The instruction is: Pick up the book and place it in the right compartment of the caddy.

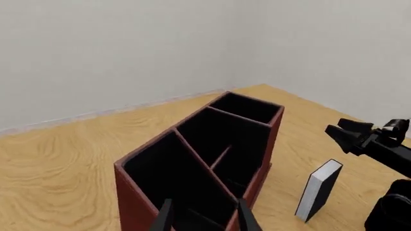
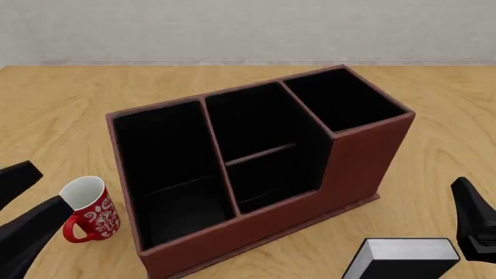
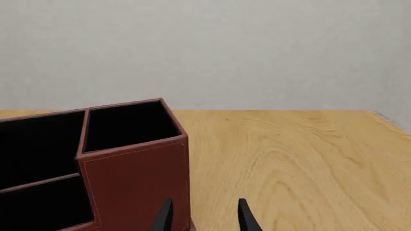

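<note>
Across the table's middle sits the caddy (image 2: 256,174), its right compartment (image 2: 341,99) empty; the book (image 2: 403,256) stands on edge before that end. My right gripper (image 3: 202,214), jaws spread and empty, hangs just beside it. I'd drop squarely over the covers before closing; the left gripper (image 1: 202,216), likewise spread, idles.

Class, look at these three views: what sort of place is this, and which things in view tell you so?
Most likely a simulated tabletop test scene, not a lived-in room: a bare wood-grain table against plain blank walls, with only a few props, namely a reddish-brown caddy, a red patterned mug and a black book, between two robot arms.
</note>
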### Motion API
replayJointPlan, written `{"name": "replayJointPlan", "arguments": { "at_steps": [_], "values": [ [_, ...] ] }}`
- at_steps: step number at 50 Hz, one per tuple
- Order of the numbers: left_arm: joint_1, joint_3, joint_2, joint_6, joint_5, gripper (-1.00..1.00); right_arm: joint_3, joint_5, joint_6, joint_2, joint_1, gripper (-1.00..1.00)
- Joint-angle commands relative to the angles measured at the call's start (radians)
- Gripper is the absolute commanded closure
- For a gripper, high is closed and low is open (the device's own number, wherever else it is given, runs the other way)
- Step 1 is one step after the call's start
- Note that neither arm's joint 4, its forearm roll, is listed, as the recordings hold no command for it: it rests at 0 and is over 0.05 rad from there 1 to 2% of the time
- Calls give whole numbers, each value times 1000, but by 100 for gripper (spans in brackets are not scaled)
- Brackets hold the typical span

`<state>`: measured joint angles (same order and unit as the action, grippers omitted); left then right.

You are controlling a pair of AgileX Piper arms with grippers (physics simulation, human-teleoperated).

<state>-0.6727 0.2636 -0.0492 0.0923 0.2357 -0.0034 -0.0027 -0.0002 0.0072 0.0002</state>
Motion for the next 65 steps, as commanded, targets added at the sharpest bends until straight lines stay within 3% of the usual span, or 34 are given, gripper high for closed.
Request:
{"name": "replayJointPlan", "arguments": {
  "at_steps": [1, 6, 25, 26, 53, 65],
  "values": [
    [-150, 21, -103, -10, -63, -100, 0, 0, 0, 0, 0, -100],
    [-247, 41, -200, -28, -132, -100, 0, 0, 0, 0, 0, -100],
    [-337, 75, -355, -29, -244, -100, 0, 0, 0, 0, 0, -100],
    [-367, 76, -443, -42, -311, -100, 0, 0, 0, 0, 0, -100],
    [-432, 100, -802, -1, -559, -100, 0, 0, 0, 0, 0, -100],
    [-466, 136, -881, -3, -589, -100, 0, 0, 0, 0, 0, -100]
  ]
}}
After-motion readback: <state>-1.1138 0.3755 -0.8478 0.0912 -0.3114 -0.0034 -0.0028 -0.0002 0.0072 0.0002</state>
